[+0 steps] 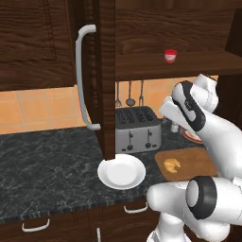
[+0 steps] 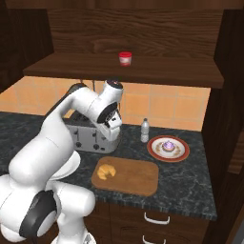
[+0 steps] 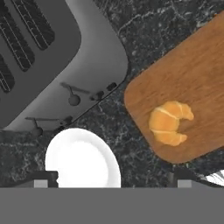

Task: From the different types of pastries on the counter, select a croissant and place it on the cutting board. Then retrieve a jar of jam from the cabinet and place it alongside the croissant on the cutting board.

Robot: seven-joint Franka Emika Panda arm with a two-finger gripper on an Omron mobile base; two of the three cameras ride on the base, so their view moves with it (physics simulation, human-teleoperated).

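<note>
The golden croissant (image 1: 172, 164) (image 2: 106, 171) (image 3: 169, 123) lies at the left end of the wooden cutting board (image 1: 194, 158) (image 2: 136, 177) (image 3: 197, 74) on the dark counter (image 1: 47, 156). The cabinet door (image 1: 106, 71) stands open. A red-lidded jar of jam (image 1: 170, 56) (image 2: 125, 58) sits alone on its shelf. My gripper (image 3: 114, 178) (image 2: 114, 132) hangs open above the counter between toaster and board, pointing down, with nothing between its fingers. The purple-topped pastry (image 2: 167, 145) rests on a red-rimmed plate (image 2: 180, 153).
A silver toaster (image 1: 137, 127) (image 2: 88, 136) (image 3: 52, 57) stands left of the board. A white plate (image 1: 121, 171) (image 3: 83, 157) lies in front of it. A slim clear bottle (image 2: 145, 130) stands by the back wall. The open door's curved grey handle (image 1: 81, 75) juts out over the counter.
</note>
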